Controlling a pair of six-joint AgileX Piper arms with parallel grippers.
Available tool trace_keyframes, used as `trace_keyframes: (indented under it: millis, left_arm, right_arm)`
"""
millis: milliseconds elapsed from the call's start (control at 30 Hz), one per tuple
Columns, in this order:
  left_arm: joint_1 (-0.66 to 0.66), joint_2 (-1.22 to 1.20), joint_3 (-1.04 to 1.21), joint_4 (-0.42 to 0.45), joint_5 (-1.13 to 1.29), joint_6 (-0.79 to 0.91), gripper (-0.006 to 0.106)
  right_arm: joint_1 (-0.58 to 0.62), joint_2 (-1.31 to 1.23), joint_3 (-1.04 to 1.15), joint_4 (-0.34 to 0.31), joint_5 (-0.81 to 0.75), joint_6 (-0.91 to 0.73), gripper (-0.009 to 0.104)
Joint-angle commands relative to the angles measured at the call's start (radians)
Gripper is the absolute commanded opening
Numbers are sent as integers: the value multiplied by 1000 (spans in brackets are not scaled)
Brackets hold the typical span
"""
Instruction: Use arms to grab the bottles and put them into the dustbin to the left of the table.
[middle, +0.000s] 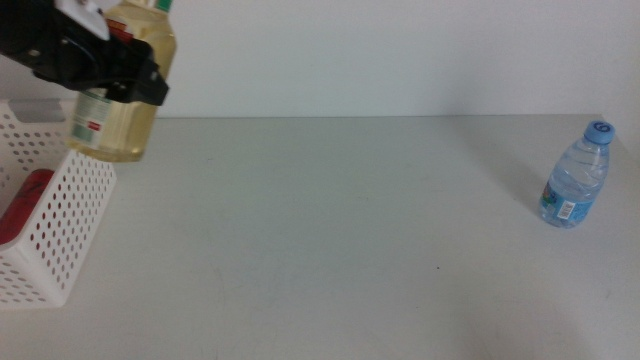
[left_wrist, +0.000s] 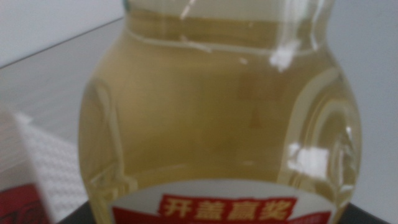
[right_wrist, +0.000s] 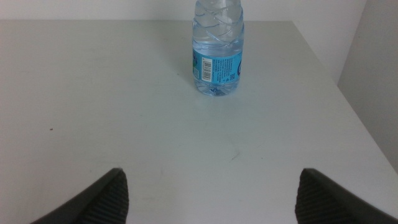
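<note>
**Juice bottle hanging over the bin's edge, not yet clear of it**

My worry is the release point. In the middle view the yellow juice bottle (middle: 122, 95) hangs tilted in my left gripper (middle: 112, 72), and its base sits above the near rim of the dustbin (middle: 55, 235) rather than over the open middle. If I let go here I judge it could clip the perforated wall and topple back onto the table (middle: 330, 230). The bottle is smooth and heavy with liquid, so a slip in the grip is another risk.

The left pincer is clamped around the bottle's upper body; the left wrist view is filled by the bottle, so I read the hold from the middle view alone. A red can (middle: 25, 205) already lies inside the bin, below and to the outer side of that pincer.

My right gripper (right_wrist: 211, 199) waits low over the table, jaws spread wide and holding nothing. The water bottle (right_wrist: 216, 53) stands upright straight ahead of it, well apart, centred between the jaws' lines.
</note>
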Motion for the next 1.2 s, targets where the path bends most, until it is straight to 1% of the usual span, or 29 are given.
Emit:
trace_keyframes:
  millis: [0,133,233,300,433,567,633,733,800,1000,1167]
  left_arm:
    - [64,-50,-90,-18,-2,56,-2]
    - [162,-29,-144,25,42,72,-2]
    - [235,-2,-176,25,68,72,-2]
    - [269,17,-185,28,101,72,-2]
    - [336,50,-186,73,121,77,-2]
    - [418,97,-186,91,151,77,-2]
    - [459,132,-186,79,162,77,-2]
    - [497,180,-186,22,175,75,-2]
    - [506,208,-186,0,172,70,-2]
    - [506,299,-175,5,178,36,-2]
    - [506,370,-170,-23,221,30,0]
  right_arm:
    - [-5,-22,-8,-11,-72,-5,73]
    - [-5,-22,-8,-11,-72,-5,73]
    - [-5,-22,-8,-11,-72,-5,73]
    - [-5,-22,-8,-11,-72,-5,73]
    - [-5,-22,-8,-11,-72,-5,73]
    - [-5,-22,-8,-11,-72,-5,73]
    - [-5,-22,-8,-11,-72,-5,73]
    - [-5,-22,-8,-11,-72,-5,73]
    - [-5,-22,-8,-11,-72,-5,73]
    - [-5,-22,-8,-11,-72,-5,73]
    - [-5,-22,-8,-11,-72,-5,73]
